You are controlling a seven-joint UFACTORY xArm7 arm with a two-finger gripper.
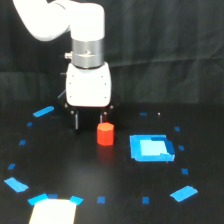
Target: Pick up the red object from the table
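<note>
Gripper (90,120) hangs below the white housing (88,86), pointing straight down. Two thin dark fingers are visible, one (76,120) toward the exterior view's left, the other toward the right. They stand wide apart with nothing between them.

The red object (105,134) stands upright on the table (85,170), just below and slightly to the exterior view's right of the right finger. Whether that fingertip touches the block's top cannot be told; the block is not between the fingers.

To the exterior view's right of the block, near but apart, lies the blue square patch (151,148). Small blue tape marks (44,111) ring the black surface. A pale rectangle (52,212) sits at the bottom edge.
</note>
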